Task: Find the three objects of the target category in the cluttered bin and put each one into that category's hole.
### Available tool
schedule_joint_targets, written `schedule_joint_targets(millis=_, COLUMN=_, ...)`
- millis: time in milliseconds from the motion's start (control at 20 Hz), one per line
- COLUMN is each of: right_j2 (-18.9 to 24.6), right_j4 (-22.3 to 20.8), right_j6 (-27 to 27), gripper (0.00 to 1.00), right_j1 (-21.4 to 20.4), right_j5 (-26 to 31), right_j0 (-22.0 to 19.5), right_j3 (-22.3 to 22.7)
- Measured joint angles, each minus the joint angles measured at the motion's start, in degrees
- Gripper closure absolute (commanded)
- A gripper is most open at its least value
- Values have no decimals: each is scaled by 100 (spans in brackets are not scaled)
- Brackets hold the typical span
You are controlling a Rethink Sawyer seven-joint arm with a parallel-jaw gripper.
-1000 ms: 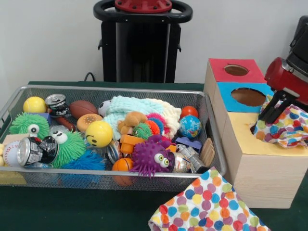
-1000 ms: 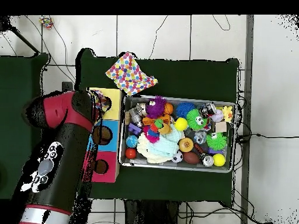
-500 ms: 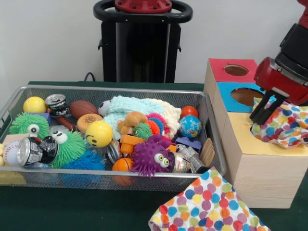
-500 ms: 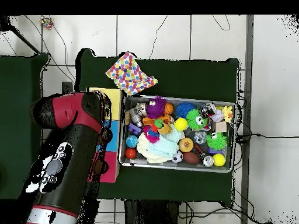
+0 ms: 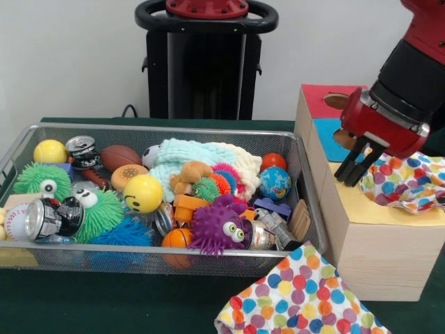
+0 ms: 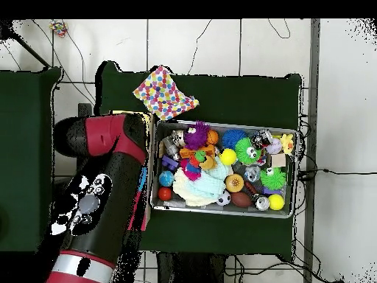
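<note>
With a polka-dot cloth (image 5: 410,182) lying over the yellow-topped box (image 5: 379,229) beside it, the gripper (image 5: 354,165) hangs empty with fingers near together, apparently mid-delivery, and must next go back to that cloth and push it into the box's hole.

Pincer (image 5: 354,165) over yellow box top (image 5: 361,202), polka-dot cloth (image 5: 407,182) beside it

I left the polka-dot cloth (image 5: 409,181) draped over the yellow box top (image 5: 361,202), and moved my gripper (image 5: 351,169) toward the bin (image 5: 167,261).
</note>
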Motion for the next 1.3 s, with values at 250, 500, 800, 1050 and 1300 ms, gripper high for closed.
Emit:
schedule_joint_targets(millis=250, right_j2=-235, right_j4=-5, right_j6=12, gripper=100, right_j1=200, right_j5=140, right_j0=138, right_j3=-238)
schedule_joint_targets(millis=500, right_j2=-551, right_j4=-7, right_j6=95, gripper=100, right_j1=479, right_j5=426, right_j0=301, right_j3=-570)
schedule_joint_targets(millis=800, right_j2=-645, right_j4=5, right_j6=124, gripper=100, right_j1=585, right_j5=491, right_j0=390, right_j3=-724)
schedule_joint_targets(millis=1050, right_j2=-615, right_j4=7, right_j6=124, gripper=100, right_j1=510, right_j5=490, right_j0=388, right_j3=-613)
schedule_joint_targets(millis=1300, right_j2=-567, right_j4=28, right_j6=124, gripper=100, right_j1=411, right_j5=491, right_j0=389, right_j3=-491)
